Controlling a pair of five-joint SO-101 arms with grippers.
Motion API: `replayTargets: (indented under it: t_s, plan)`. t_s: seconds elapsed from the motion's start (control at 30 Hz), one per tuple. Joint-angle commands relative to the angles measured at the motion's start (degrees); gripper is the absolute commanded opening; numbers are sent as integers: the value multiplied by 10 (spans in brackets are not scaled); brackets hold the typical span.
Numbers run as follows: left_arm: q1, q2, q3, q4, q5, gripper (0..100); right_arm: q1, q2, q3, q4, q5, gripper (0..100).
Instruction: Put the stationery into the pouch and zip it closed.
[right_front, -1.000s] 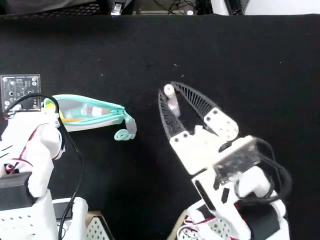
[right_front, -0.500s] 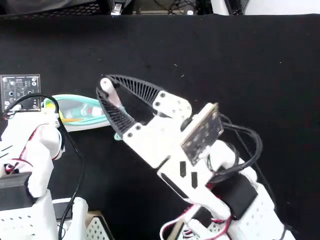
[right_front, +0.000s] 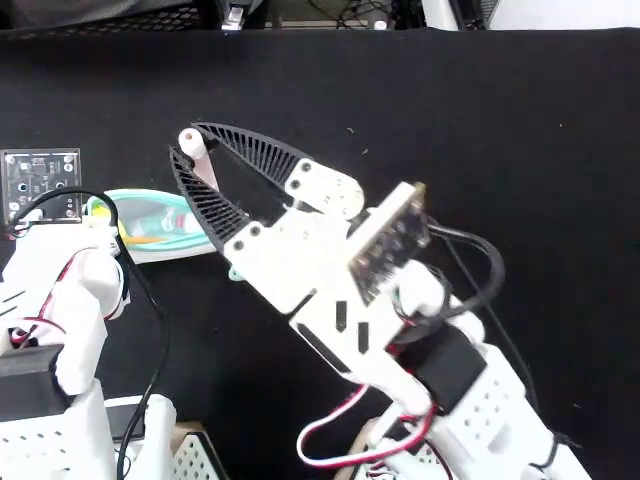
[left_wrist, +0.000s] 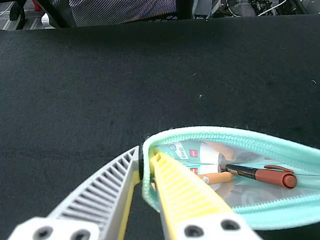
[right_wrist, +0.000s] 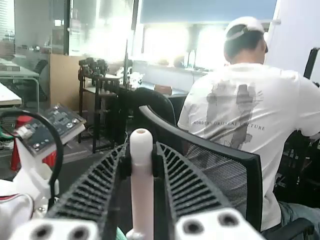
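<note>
Swinging left across the table in the last second, right gripper (right_front: 190, 144) now sits over the pouch (right_front: 150, 228) end, clamped on a white stick (right_front: 205, 170). Left gripper (left_wrist: 145, 161) pinches the pouch rim, holding the mouth open with a brown pen (left_wrist: 260, 175) inside. Drop-in likely next.

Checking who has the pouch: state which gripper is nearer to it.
Left. The left gripper clamps the pouch at its rim, one finger inside. The right gripper, holding a white stick, is by its other end.
</note>
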Motion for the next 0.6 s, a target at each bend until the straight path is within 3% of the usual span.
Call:
replayTargets:
  t_s: [0.0, 0.43, 0.57]
  plan:
    - [12, 17, 64, 4, -4, 30, -4, 8, 2, -25, -5, 12]
    - [11, 17, 64, 4, -4, 30, 2, 17, 158, -86, -1, 12]
    - [11, 17, 64, 4, -4, 30, 34, 18, 182, -81, -1, 12]
